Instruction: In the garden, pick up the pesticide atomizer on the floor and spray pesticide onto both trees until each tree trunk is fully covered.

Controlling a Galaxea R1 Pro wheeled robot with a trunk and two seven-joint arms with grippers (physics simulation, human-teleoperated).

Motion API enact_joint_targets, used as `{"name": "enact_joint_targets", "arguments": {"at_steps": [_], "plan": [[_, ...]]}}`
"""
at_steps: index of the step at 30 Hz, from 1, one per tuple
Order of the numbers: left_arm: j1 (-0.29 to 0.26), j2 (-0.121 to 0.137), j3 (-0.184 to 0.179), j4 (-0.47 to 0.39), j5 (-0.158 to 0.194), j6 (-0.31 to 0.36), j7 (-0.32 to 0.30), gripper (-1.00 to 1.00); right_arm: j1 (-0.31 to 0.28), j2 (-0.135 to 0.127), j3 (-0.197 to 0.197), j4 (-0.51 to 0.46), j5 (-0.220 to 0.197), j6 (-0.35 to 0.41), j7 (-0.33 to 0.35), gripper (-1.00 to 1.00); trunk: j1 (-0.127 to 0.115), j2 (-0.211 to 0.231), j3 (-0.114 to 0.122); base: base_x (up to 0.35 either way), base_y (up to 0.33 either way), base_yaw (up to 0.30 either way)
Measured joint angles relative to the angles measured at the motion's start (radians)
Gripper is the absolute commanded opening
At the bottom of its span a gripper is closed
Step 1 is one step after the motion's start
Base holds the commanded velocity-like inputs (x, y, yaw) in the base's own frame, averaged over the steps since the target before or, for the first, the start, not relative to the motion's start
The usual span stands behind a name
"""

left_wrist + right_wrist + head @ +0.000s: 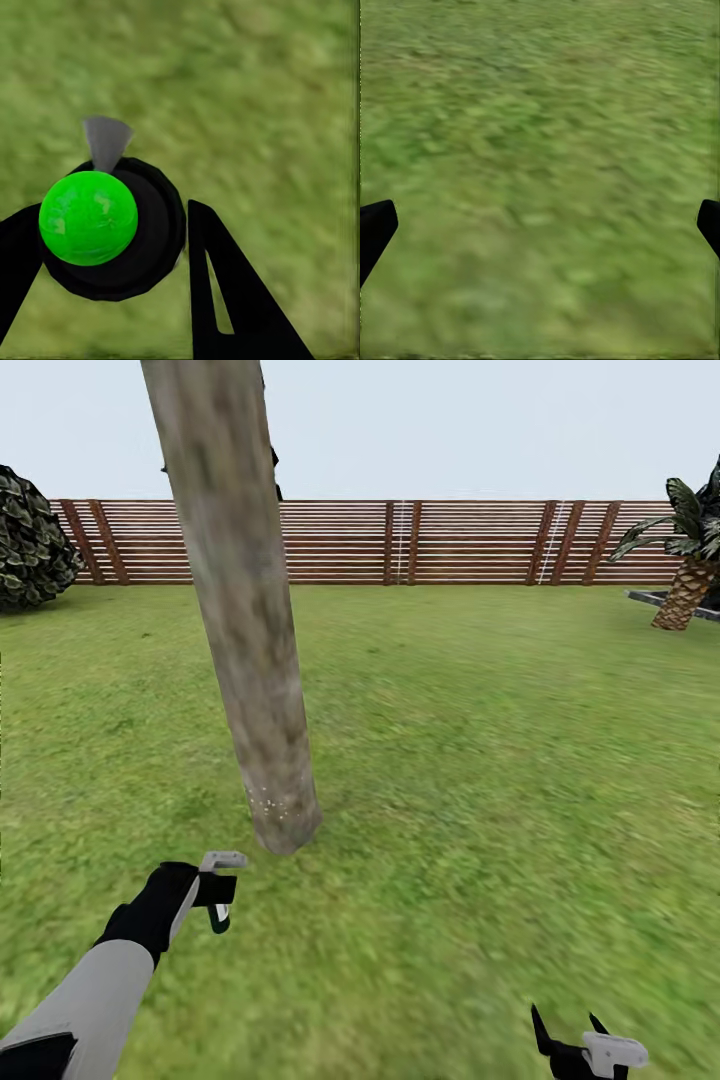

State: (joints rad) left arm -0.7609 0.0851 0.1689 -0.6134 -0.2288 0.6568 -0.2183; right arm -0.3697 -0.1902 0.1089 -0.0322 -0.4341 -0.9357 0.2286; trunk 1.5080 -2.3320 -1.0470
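One tree trunk (250, 660), thick, pale and mottled, rises from the lawn just ahead of my left arm and leans slightly left. A few white specks dot its base (272, 802). My left gripper (218, 905) hangs low in front of the trunk's foot, shut on the pesticide atomizer (112, 247). In the left wrist view this is a round black bottle with a bright green top (88, 217) between the black fingers (225, 292). At the lower right, my right gripper (572, 1028) is open over grass, its fingertips (375, 225) wide apart with nothing between them.
Lawn (480, 760) stretches to a brown slat fence (400, 540). A round dark bush (30, 540) stands at the far left. At the far right are a spiky palm-like plant (690, 570) and a strip of paving edge (650, 598).
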Motion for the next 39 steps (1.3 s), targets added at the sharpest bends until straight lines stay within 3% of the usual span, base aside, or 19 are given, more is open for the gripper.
{"name": "enact_joint_targets", "arguments": {"at_steps": [7, 17, 26, 32, 39], "plan": [[-0.002, -0.008, 0.002, -0.010, -0.003, 0.000, 0.000, -1.00, 0.000, 0.001, 0.000, 0.000, 0.000, 0.000, 0.000, 1.00, 0.000, 0.000, 0.000, -0.092, 0.000, 0.000], [-0.028, 0.015, 0.006, -0.013, -0.004, 0.045, 0.000, -1.00, 0.000, 0.002, 0.000, 0.000, 0.002, 0.001, 0.000, 1.00, 0.000, 0.000, 0.000, -0.001, 0.000, 0.000], [-0.026, -0.031, -0.002, -0.029, -0.003, 0.047, -0.001, -1.00, 0.000, 0.002, 0.000, 0.000, 0.002, 0.001, 0.000, 1.00, 0.000, 0.000, 0.000, 0.224, 0.000, 0.000], [-0.018, -0.029, -0.002, -0.031, -0.005, 0.047, -0.001, -1.00, 0.000, 0.002, 0.000, 0.000, 0.002, 0.001, 0.000, 1.00, 0.000, 0.000, 0.000, 0.287, 0.000, -0.011], [-0.016, -0.010, 0.005, -0.034, -0.005, 0.047, -0.001, -1.00, 0.000, 0.002, 0.000, 0.000, 0.002, 0.001, 0.000, 1.00, 0.000, 0.000, 0.000, -0.070, 0.000, -0.151]]}}
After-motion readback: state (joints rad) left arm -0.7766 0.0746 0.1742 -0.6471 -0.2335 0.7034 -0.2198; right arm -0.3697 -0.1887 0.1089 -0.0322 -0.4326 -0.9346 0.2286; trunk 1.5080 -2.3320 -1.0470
